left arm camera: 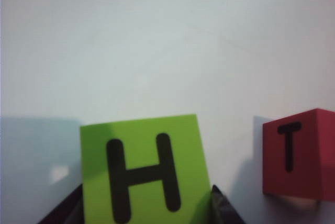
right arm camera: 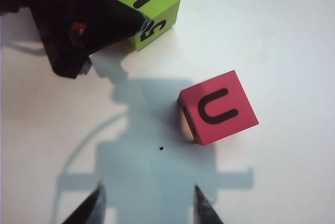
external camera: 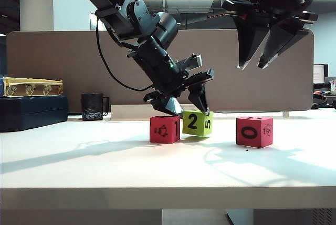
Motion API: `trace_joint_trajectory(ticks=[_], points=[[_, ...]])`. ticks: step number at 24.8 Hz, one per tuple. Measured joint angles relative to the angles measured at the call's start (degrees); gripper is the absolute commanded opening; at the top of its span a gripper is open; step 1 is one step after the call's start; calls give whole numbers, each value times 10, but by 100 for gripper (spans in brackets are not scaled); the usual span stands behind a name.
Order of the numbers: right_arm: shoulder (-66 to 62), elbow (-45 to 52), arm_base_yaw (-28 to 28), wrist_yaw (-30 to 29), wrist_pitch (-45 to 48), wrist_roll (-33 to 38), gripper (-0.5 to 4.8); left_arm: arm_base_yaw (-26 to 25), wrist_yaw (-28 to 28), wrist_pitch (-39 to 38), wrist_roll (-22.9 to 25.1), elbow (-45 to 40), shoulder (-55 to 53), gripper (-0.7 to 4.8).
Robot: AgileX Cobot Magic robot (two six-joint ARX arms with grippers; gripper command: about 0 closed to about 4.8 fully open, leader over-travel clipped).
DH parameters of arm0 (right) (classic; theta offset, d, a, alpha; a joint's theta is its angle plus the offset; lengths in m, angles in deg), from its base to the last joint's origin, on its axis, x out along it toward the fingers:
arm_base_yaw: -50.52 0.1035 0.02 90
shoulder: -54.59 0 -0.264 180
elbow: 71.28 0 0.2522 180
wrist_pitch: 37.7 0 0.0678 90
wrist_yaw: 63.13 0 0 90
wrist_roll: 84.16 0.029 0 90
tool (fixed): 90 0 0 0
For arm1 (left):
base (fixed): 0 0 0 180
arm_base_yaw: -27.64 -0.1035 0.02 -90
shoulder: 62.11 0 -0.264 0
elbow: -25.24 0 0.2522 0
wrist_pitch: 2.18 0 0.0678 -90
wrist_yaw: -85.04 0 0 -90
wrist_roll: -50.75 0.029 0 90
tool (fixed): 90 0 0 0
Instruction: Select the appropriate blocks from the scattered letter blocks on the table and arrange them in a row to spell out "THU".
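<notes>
A lime green letter block (external camera: 197, 122) with H on top (left arm camera: 141, 174) sits low at the table (external camera: 79, 156), and my left gripper (external camera: 190, 112) is shut on it, one finger on each side (left arm camera: 146, 192). Close beside it stands a red block (external camera: 164, 129) showing a small drawing in front, 1 on its right side and T on top (left arm camera: 296, 156). Further right, apart from the others, is a second red block (external camera: 254, 131) with 0 in front and U on top (right arm camera: 217, 108). My right gripper (external camera: 252, 67) hangs open high above this block, nothing between its fingers (right arm camera: 148, 186).
A black mug (external camera: 93, 106) stands at the back left next to a dark blue case (external camera: 31, 112) with a yellow box (external camera: 31, 86) on top. A brown partition panel (external camera: 63, 67) runs behind the table. A tiny dark speck (right arm camera: 160, 148) lies near the U block.
</notes>
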Motion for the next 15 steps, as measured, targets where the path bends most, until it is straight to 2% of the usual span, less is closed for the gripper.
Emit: trace_joint_trajectory(ticks=[10,12,13,15], points=[[0,0,0,0,0,0,212,5,2,-35,2,3,4,287],[0,0,0,0,0,0,212,6,2,-37,2,3,5,331],[0,0,0,0,0,0,212,6,2,-37,2,4,5,398],[0,0,0,0,0,1,212,7,-4,-36,2,4,6,414]])
